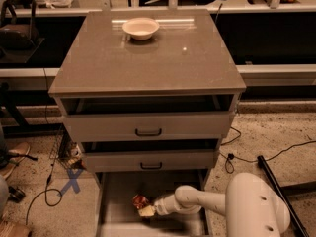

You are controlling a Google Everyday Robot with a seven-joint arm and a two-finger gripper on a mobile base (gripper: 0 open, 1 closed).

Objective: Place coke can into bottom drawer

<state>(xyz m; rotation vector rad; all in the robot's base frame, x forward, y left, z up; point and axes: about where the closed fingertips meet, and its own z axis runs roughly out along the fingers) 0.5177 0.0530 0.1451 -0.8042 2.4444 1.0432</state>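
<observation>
The coke can [140, 201], red-orange, is low inside the open bottom drawer [118, 191], near the middle of its grey floor. My gripper [150, 210] reaches in from the right on a white arm and sits right against the can's lower right side. Whether the can rests on the floor or hangs just above it does not show.
A white bowl [141, 27] stands at the back of the cabinet top [148, 63]. The two upper drawers [148, 128] with dark handles are shut above the bottom drawer. Cables and a blue X mark [71, 180] lie on the floor at the left.
</observation>
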